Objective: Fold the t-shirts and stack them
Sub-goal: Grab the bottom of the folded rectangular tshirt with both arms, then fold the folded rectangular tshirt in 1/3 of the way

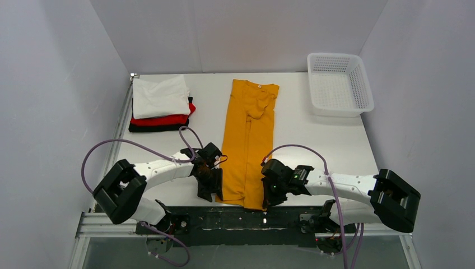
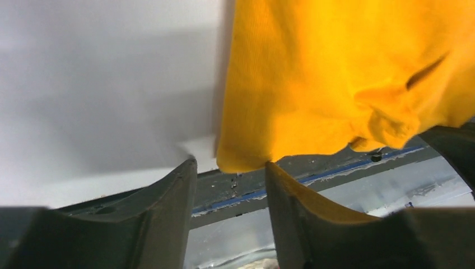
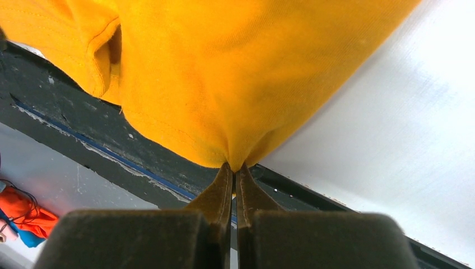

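The mustard-orange t-shirt (image 1: pixel 249 140) lies folded lengthwise in a long strip down the middle of the table, neck label at the far end. My left gripper (image 1: pixel 215 188) is open at its near left corner; in the left wrist view (image 2: pixel 231 165) the hem corner (image 2: pixel 246 157) sits just beyond the gap between the fingers. My right gripper (image 1: pixel 269 197) is shut on the near right corner; in the right wrist view (image 3: pixel 234 166) the cloth (image 3: pixel 224 84) is pinched between the tips. Folded white (image 1: pixel 161 96), red (image 1: pixel 168 119) and black (image 1: pixel 151 128) shirts are stacked at far left.
A white plastic lattice basket (image 1: pixel 338 84) stands at the far right corner. The table's near edge with its dark rail (image 1: pixel 241 216) lies just on the near side of both grippers. Grey walls close in the table on three sides.
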